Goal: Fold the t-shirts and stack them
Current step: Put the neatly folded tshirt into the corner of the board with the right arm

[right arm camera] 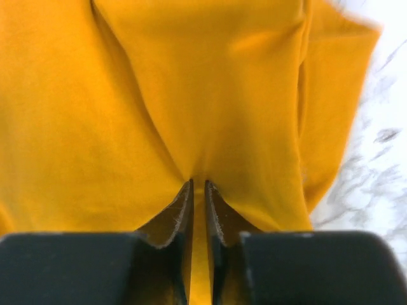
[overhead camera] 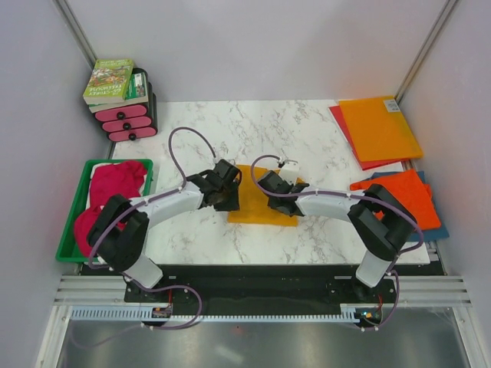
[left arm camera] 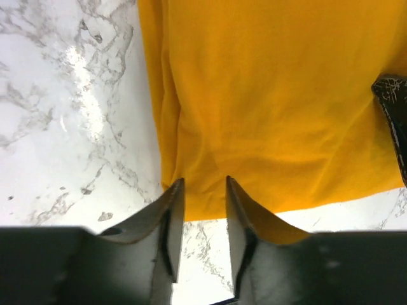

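At the middle of the desk (overhead camera: 307,138), the right end effector (right arm camera: 198,183) pinches a pucker of the golden-orange t-shirt (overhead camera: 253,207), jaws almost together. The left end effector (left arm camera: 201,181) stands partly open astride the shirt's edge, gripping nothing. The shirt lies between both arms.

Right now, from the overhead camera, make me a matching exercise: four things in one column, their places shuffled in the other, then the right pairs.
Things
1. golden-orange t-shirt
2. magenta-pink shirts
3. green book
4. flat orange sheet

Places
A. on top of the pink drawer unit, back left
B. middle of the marble table
C. back right corner
D. in the green tray, left side

Pairs: 1-B, 2-D, 3-A, 4-C
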Robot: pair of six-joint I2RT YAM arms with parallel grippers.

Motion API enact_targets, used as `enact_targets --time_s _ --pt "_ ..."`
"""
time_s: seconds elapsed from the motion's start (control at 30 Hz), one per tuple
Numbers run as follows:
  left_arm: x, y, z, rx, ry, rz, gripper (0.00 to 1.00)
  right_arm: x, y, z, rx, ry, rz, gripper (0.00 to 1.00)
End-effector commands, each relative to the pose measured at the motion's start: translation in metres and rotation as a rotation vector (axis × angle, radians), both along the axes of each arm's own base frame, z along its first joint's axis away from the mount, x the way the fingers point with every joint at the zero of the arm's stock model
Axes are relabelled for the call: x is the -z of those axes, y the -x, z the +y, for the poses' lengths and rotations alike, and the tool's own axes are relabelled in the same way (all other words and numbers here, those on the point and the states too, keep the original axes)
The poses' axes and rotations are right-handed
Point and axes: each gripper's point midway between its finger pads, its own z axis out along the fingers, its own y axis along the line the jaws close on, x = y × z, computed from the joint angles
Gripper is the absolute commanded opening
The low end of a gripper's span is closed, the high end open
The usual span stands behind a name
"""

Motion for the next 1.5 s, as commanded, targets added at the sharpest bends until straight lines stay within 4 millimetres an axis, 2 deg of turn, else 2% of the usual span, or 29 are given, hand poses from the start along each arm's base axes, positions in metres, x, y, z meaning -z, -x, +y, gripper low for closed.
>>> enact_targets --time_s 0.0,0.03,0.07,0.1,0.13,0.17,0.2,0.23,0.27,0.33,0.4,0.53,0.57,0.73,0.77,0.97,1.13,1.33,1.47 --pt "-0.049 -0.015 0.004 -0.036 0.034 -0.172 0.49 -0.084 -0.029 -0.013 -0.018 0.12 -0.168 0.35" --pt "-0.071 -0.019 0.007 -0.045 0.056 -0.235 0.54 -0.103 -0.036 -0.016 -0.051 0.173 -0.203 0.43" --pt "-0.083 -0.022 0.007 -0.038 0.064 -0.269 0.6 -0.137 -0.049 -0.015 -0.039 0.186 -0.274 0.51" --pt "-0.095 -0.023 0.009 -0.038 0.074 -0.301 0.67 -0.158 -0.052 -0.019 -0.04 0.203 -0.305 0.65" --pt "-0.112 -0.022 0.011 -0.038 0.097 -0.345 0.68 -0.175 -0.055 -0.023 -0.062 0.248 -0.334 0.71" --pt "-0.121 -0.021 0.012 -0.028 0.107 -0.368 0.69 -0.204 -0.058 -0.025 -0.052 0.234 -0.382 0.78" --pt "-0.127 -0.018 0.014 -0.026 0.115 -0.381 0.7 -0.214 -0.057 -0.033 -0.036 0.258 -0.398 0.88" --pt "-0.139 -0.014 0.016 -0.022 0.14 -0.408 0.7 -0.222 -0.055 -0.036 -0.035 0.262 -0.41 0.94" --pt "-0.136 -0.009 0.02 -0.019 0.137 -0.405 0.7 -0.232 -0.05 -0.042 -0.042 0.26 -0.427 0.98" --pt "-0.135 0.001 0.027 -0.027 0.134 -0.406 0.7 -0.234 -0.04 -0.053 -0.029 0.266 -0.43 0.98" --pt "-0.127 0.017 0.036 -0.027 0.139 -0.401 0.7 -0.226 -0.025 -0.068 -0.023 0.271 -0.423 0.98" --pt "-0.1 0.044 0.057 -0.064 0.114 -0.363 0.73 -0.204 0.002 -0.104 0.043 0.299 -0.415 0.98" --pt "-0.087 0.053 0.065 -0.075 0.083 -0.335 0.75 -0.199 0.011 -0.115 0.058 0.3 -0.413 0.98" --pt "-0.079 0.08 0.058 -0.045 0.071 -0.309 0.77 -0.187 0.038 -0.145 0.097 0.299 -0.405 0.98" --pt "-0.074 0.085 0.061 -0.043 0.057 -0.29 0.77 -0.195 0.043 -0.15 0.104 0.276 -0.422 0.98" --pt "-0.063 0.103 0.065 -0.054 0.084 -0.257 0.77 -0.209 0.056 -0.168 0.12 0.282 -0.443 0.98" --pt "-0.05 0.113 0.064 -0.038 0.071 -0.222 0.76 -0.196 0.067 -0.176 0.11 0.315 -0.389 0.98" --pt "-0.034 0.125 0.057 -0.001 0.0 -0.164 0.75 -0.181 0.078 -0.182 0.157 0.244 -0.368 0.98" --pt "-0.034 0.134 0.049 0.047 -0.017 -0.169 0.75 -0.184 0.081 -0.187 0.177 0.24 -0.379 0.98"
